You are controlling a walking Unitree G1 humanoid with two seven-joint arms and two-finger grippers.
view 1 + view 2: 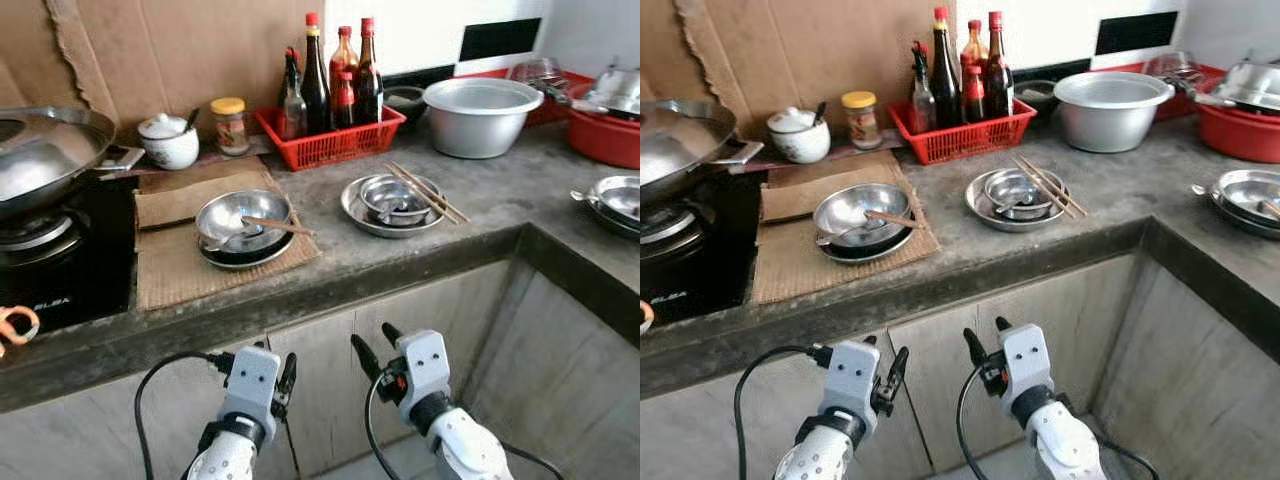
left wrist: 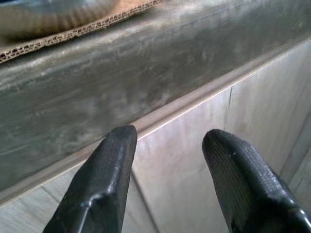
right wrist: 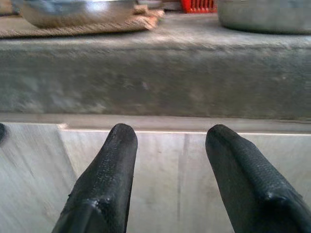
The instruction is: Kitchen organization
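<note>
On a cardboard mat [image 1: 170, 260] by the stove sits a steel bowl [image 1: 243, 222] with a wooden-handled spoon in it, resting on a dark plate. To its right, a steel plate [image 1: 360, 215] holds a small steel bowl [image 1: 395, 197], and chopsticks [image 1: 428, 192] lie across them. Both grippers hang below the counter edge, in front of the cabinet doors. My left gripper [image 1: 275, 362] is open and empty below the mat. My right gripper [image 1: 372, 338] is open and empty beneath the steel plate. The wrist views look past open fingers [image 2: 116, 145] [image 3: 119, 141] at the counter's front.
A red basket [image 1: 330, 140] of sauce bottles stands at the back, with a white lidded pot [image 1: 168, 142] and a jar [image 1: 229, 125] to its left. A wok [image 1: 40, 160] sits on the stove. A large metal basin [image 1: 482, 115], red tub [image 1: 605, 135] and steel plates [image 1: 615, 200] stand to the right.
</note>
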